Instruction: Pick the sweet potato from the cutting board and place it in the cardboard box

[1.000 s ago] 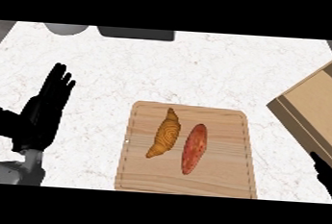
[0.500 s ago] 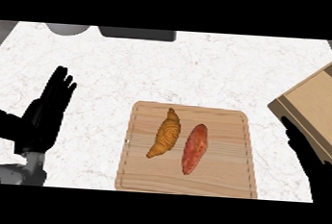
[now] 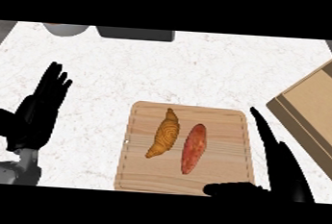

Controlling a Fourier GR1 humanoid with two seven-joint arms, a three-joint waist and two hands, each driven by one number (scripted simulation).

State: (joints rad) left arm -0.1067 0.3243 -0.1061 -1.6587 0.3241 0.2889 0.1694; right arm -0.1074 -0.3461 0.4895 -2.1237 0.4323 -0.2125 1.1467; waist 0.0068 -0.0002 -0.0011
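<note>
The right hand [image 3: 283, 164] comes in from the five o'clock corner of the head view, its fingers [image 3: 262, 127] straight and pointing toward twelve o'clock, its thumb [image 3: 229, 189] stretched out toward nine o'clock. It is spread wide and has hold of nothing. The fingers lie just beyond the right edge of the cutting board [image 3: 137, 170], and the thumb covers the board's lower right corner.

Just at nine o'clock from those fingers lies the sweet potato [image 3: 193, 148], reddish and long, resting on the board with its ends toward twelve and six o'clock. The hand is apart from it. Just beside the sweet potato, again at nine o'clock, lies a croissant [image 3: 164, 134], also on the board.

At two o'clock from the right hand, against the view's right edge, stands the cardboard box [image 3: 318, 113], set at a slant on the white counter [image 3: 164, 70].

The left hand [image 3: 39, 111] rests at the view's nine o'clock side, fingers straight and up, holding nothing, well apart from the board.
</note>
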